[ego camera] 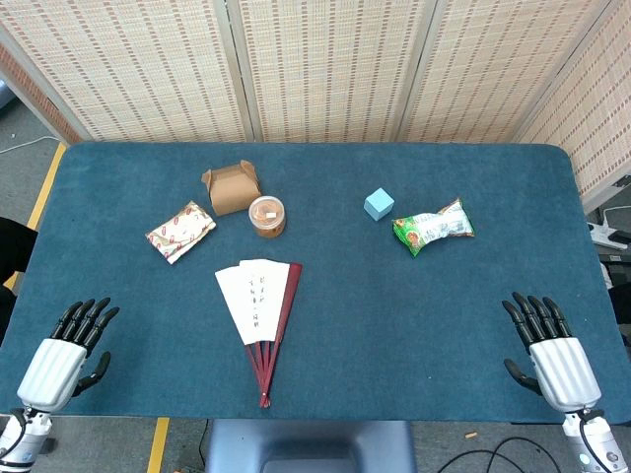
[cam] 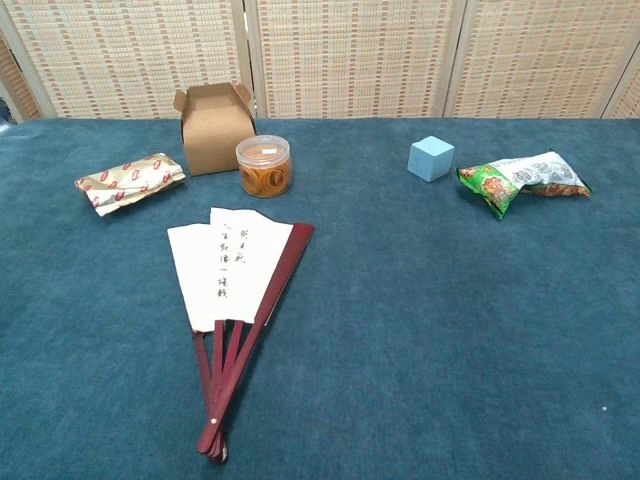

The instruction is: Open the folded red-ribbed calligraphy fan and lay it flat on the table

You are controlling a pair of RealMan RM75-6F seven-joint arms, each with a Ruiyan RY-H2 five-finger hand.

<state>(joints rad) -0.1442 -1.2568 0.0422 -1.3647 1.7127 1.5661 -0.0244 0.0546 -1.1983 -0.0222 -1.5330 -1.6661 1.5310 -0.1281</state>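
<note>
The calligraphy fan lies flat on the blue table, partly spread: a few white panels with black writing show, and its red ribs meet at a pivot near the front edge. The chest view shows the same fan left of centre, its thick red guard rib on the right side. My left hand hovers at the front left corner, fingers apart, holding nothing. My right hand hovers at the front right, also empty with fingers spread. Both hands are far from the fan and absent from the chest view.
Behind the fan stand a brown cardboard box and a clear round jar of snacks. A red-patterned packet lies to the left. A light blue cube and a green snack bag lie at the right.
</note>
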